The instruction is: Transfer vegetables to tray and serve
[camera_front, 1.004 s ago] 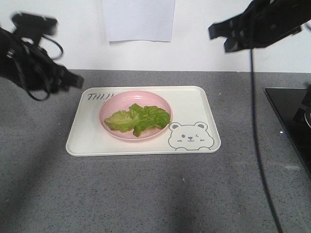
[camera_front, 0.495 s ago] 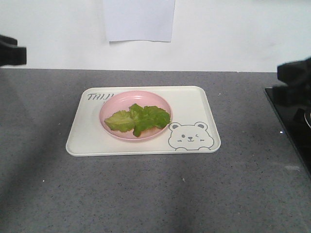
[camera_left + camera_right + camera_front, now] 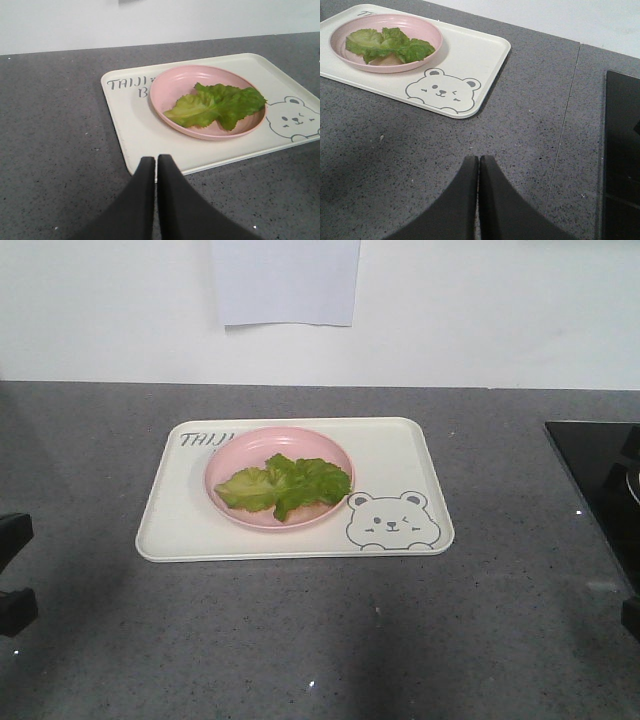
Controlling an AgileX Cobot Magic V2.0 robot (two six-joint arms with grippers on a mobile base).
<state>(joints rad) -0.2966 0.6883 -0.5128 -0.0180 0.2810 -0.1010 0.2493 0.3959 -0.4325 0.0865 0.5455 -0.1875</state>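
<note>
The vegetables [image 3: 285,485], crinkly green lettuce leaves, lie in a round pink plate [image 3: 228,460]. That plate stands on the cream tray [image 3: 395,455] with the bear face. From the left wrist the lettuce [image 3: 217,104] and tray [image 3: 135,127] show ahead. My left gripper [image 3: 156,159] is shut and empty, its tips over bare counter to the left of the tray. The right wrist view has the lettuce [image 3: 390,44] and tray [image 3: 470,52] at upper left. My right gripper [image 3: 479,158] is shut and empty, over bare counter to the right of the tray.
A black cooktop [image 3: 595,475] lies flush in the grey counter at the right and also shows as a dark panel [image 3: 622,150] beside the right gripper. A white paper sheet [image 3: 285,280] hangs on the back wall. Dark arm parts [image 3: 12,580] sit at the left edge.
Both arms have moved from high in the front view to its lower left and right edges. The lettuce, plate and tray have not moved.
</note>
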